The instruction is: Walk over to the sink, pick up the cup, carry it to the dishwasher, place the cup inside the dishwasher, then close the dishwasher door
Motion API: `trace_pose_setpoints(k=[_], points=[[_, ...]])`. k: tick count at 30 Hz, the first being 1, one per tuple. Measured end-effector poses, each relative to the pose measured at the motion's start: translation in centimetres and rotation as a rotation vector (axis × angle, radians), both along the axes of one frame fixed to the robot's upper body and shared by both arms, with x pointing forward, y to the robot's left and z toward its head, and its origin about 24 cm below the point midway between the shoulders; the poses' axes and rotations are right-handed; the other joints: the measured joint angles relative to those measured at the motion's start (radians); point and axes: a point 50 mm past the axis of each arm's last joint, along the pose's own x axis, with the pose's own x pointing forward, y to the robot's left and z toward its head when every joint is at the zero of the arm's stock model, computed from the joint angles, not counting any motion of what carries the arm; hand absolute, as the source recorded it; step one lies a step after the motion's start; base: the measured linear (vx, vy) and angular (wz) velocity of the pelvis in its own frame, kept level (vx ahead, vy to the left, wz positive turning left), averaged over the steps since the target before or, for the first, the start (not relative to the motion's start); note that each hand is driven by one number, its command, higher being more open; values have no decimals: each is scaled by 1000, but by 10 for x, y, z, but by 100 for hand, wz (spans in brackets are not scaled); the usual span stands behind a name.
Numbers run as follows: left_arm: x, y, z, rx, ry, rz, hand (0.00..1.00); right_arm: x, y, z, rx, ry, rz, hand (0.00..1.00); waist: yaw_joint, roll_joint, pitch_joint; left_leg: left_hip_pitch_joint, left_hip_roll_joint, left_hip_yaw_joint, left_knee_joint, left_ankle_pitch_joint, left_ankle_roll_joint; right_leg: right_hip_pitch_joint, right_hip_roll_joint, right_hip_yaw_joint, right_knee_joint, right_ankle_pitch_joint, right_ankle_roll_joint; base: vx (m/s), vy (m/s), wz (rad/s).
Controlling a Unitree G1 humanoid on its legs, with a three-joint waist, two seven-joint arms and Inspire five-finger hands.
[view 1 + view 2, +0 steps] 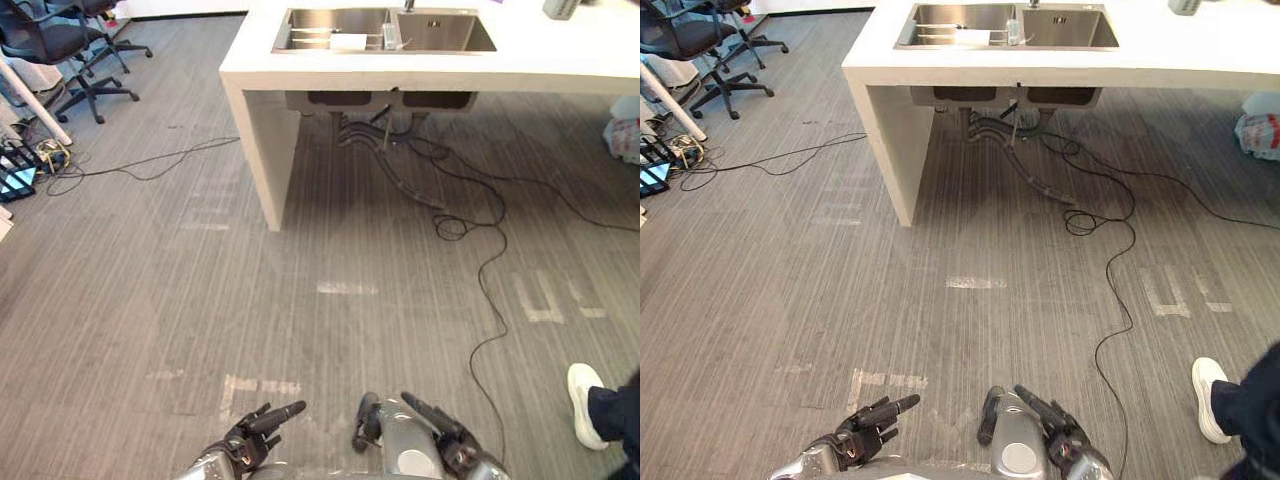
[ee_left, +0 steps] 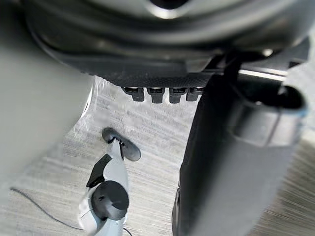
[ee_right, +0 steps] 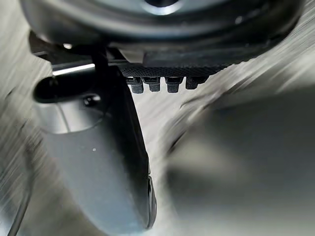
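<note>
A steel double sink (image 1: 384, 30) is set in a white counter (image 1: 560, 62) at the far end of the floor. By the divider between its basins stands a small clear cup (image 1: 392, 36), also seen as the cup (image 1: 1013, 32). A white object (image 1: 349, 42) lies in the left basin. My left hand (image 1: 256, 431) and right hand (image 1: 437, 432) hang low near me, far from the sink, fingers straight and holding nothing. In the wrist views the left hand (image 2: 231, 167) and right hand (image 3: 93, 162) are over bare floor.
The counter's white side panel (image 1: 262, 140) stands on the grey floor. Black cables (image 1: 490, 260) trail under the sink and to the right. Office chairs (image 1: 60, 50) stand at far left. A person's white shoe (image 1: 586, 403) is at lower right. A bag (image 1: 625, 135) sits at the right edge.
</note>
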Motion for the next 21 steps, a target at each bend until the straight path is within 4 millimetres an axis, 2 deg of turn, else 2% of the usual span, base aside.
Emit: trace_pose_setpoints(k=[1, 2, 3, 4, 5, 6, 7, 8, 9, 10, 11, 12, 13, 14, 15, 16, 17, 19, 20, 21], points=[[3, -2, 0, 25, -15, 16, 100, -4, -2, 0, -1, 5, 3, 100, -10, 9, -10, -87, 34, -14, 200, 68, -52, 24, 14, -7, -1, -36, -3, 437, -220, 2], [6, -4, 1, 33, -24, 24, 100, -6, -2, -1, -2, 8, 6, 100, -11, 14, -11, -132, 54, -16, 299, 103, -61, 40, 25, -9, -8, -50, -4, 442, -180, -2], [9, -4, 2, 53, -42, 43, 100, -10, -3, -1, -7, 20, 15, 100, -10, 20, -14, -218, 92, -14, 518, 121, -62, 78, 56, -9, -25, -72, -7, 358, -129, -8], [11, -4, 3, 61, -57, 60, 100, -11, -2, -2, -5, 26, 20, 100, -9, 30, -21, -255, 105, -14, 611, 117, -55, 103, 73, -8, -40, -81, -12, 444, -145, -17], [16, -3, 6, 79, -82, 93, 100, -12, 0, -3, -1, 31, 32, 100, -4, 22, -15, -315, 109, -11, 726, 107, -39, 161, 96, -2, -69, -93, -20, 433, -120, -23], [22, -2, 9, 90, -116, 109, 100, -9, 2, -3, 5, 22, 51, 100, 3, 14, -9, -362, 87, -1, 744, 102, -30, 218, 106, 10, -101, -93, -35, 415, -103, -29], [25, -2, 11, 89, -136, 117, 100, -6, 2, -3, 6, 11, 56, 100, 8, 8, -6, -387, 68, 8, 725, 99, -26, 242, 106, 18, -116, -93, -37, 387, -71, -48], [31, -5, 15, 89, -177, 126, 100, 3, 0, 0, -1, -18, 66, 100, 21, -1, 0, -436, 31, 34, 650, 87, -6, 276, 105, 47, -149, -91, -34, 459, -35, -62], [36, -6, 20, 96, -224, 137, 100, 17, -1, 4, -14, -60, 88, 100, 27, -10, 15, -473, -9, 61, 520, 75, 14, 312, 99, 75, -186, -88, -28, 464, -17, -63], [38, -6, 22, 99, -243, 141, 100, 24, -1, 6, -16, -82, 92, 100, 27, -18, 24, -483, -31, 72, 435, 75, 21, 331, 93, 86, -201, -87, -27, 474, 17, -66], [44, -6, 27, 113, -288, 159, 100, 41, 0, 11, -19, -136, 93, 100, 31, -23, 37, -499, -72, 105, 190, 96, 39, 372, 81, 113, -230, -83, -20, 317, 32, -51], [45, -6, 29, 119, -302, 168, 100, 46, 0, 13, -20, -152, 90, 100, 36, -31, 48, -500, -84, 116, 82, 124, 46, 385, 78, 123, -240, -83, -17, 309, 37, -58], [48, -7, 32, 126, -321, 181, 100, 52, 0, 16, -19, -170, 75, 100, 44, -22, 56, -498, -96, 130, -76, 198, 56, 411, 77, 132, -255, -83, 6, 381, 73, -49], [49, -7, 34, 138, -344, 198, 100, 57, -1, 18, -20, -182, 55, 100, 54, -9, 64, -488, -98, 161, -263, 314, 58, 455, 92, 141, -286, -86, 48, 485, 123, -42], [49, -7, 35, 149, -360, 211, 100, 57, -2, 18, -16, -185, 33, 100, 55, 8, 68, -483, -92, 177, -354, 372, 54, 494, 110, 145, -307, -96, 74, 511, 153, -31], [49, -6, 36, 158, -375, 228, 100, 54, -4, 18, -17, -177, 17, 100, 57, 27, 70, -474, -79, 205, -395, 392, 65, 536, 129, 149, -321, -112, 101, 481, 178, -17], [53, -2, 40, 172, -404, 256, 100, 51, -3, 16, -12, -166, 11, 100, 71, 22, 77, -461, -70, 218, -369, 494, 133, 586, 125, 161, -347, -127, 114, 479, 195, -11], [71, -3, 64, 197, -554, 326, 100, 50, -6, 17, -20, -162, 14, 100, 93, 15, 76, -496, -97, 208, -292, 496, 137, 581, 93, 203, -349, -113, 112, 499, 247, -8], [76, -2, 74, 204, -611, 361, 100, 50, -7, 16, -20, -157, 13, 100, 101, 14, 77, -506, -101, 208, -262, 487, 149, 579, 78, 215, -338, -113, 112, 412, 259, -13], [85, 2, 97, 226, -730, 445, 100, 49, -7, 14, -9, -133, 0, 100, 116, 14, 77, -517, -110, 209, -203, 449, 185, 576, 57, 237, -299, -113, 113, 315, 206, -12]])
